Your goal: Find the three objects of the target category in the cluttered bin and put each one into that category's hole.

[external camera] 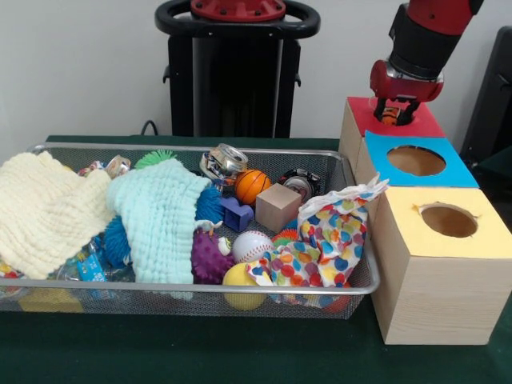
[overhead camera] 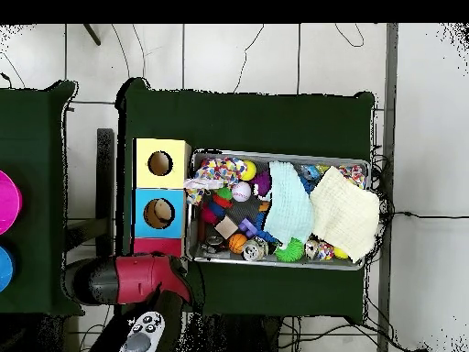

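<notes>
My gripper (external camera: pixel 393 112) hangs right over the hole of the red-topped box (external camera: pixel 428 124) at the back right. It is shut on a small orange object (external camera: pixel 390 116) that shows between the black fingers. In the overhead view the red arm (overhead camera: pixel 137 278) covers most of the red box (overhead camera: pixel 158 246), and the gripper itself is hidden. The wire bin (external camera: pixel 352 282) holds a mini basketball (external camera: pixel 252 186), a baseball (external camera: pixel 252 245), a yellow ball (external camera: pixel 240 280), a purple spiky ball (external camera: pixel 210 258) and a wooden cube (external camera: pixel 278 206).
A blue-topped box (external camera: pixel 416 160) and a yellow-topped box (external camera: pixel 448 220) stand in a row in front of the red one, each with a round hole. A cream cloth (external camera: pixel 44 212), a mint cloth (external camera: pixel 160 216) and a dotted cloth (external camera: pixel 328 240) cover parts of the bin. Crushed cans (external camera: pixel 222 164) lie at the back.
</notes>
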You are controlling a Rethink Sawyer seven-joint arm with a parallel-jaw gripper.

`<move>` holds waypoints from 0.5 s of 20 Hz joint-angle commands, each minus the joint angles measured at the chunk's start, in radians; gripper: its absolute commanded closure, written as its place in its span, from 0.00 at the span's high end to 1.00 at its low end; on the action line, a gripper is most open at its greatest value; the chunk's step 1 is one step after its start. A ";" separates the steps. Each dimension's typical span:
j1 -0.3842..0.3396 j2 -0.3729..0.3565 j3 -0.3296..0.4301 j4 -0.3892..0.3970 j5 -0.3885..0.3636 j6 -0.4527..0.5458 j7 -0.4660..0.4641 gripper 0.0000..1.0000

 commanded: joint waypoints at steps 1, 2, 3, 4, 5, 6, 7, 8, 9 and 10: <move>-0.017 -0.022 0.042 -0.034 -0.010 -0.102 0.178 1.00; -0.022 -0.034 0.050 -0.026 -0.005 -0.135 0.181 1.00; -0.036 -0.058 0.065 -0.011 -0.001 -0.183 0.181 1.00; -0.052 -0.079 0.084 0.003 0.005 -0.224 0.183 1.00; -0.065 -0.095 0.099 0.011 0.010 -0.255 0.184 1.00; -0.078 -0.109 0.112 0.018 0.014 -0.269 0.182 1.00; -0.076 -0.109 0.110 0.016 0.012 -0.272 0.183 1.00; -0.074 -0.110 0.107 0.014 0.010 -0.275 0.184 1.00; -0.073 -0.111 0.105 0.012 0.008 -0.278 0.184 1.00; -0.064 -0.106 0.089 -0.007 0.002 -0.263 0.180 1.00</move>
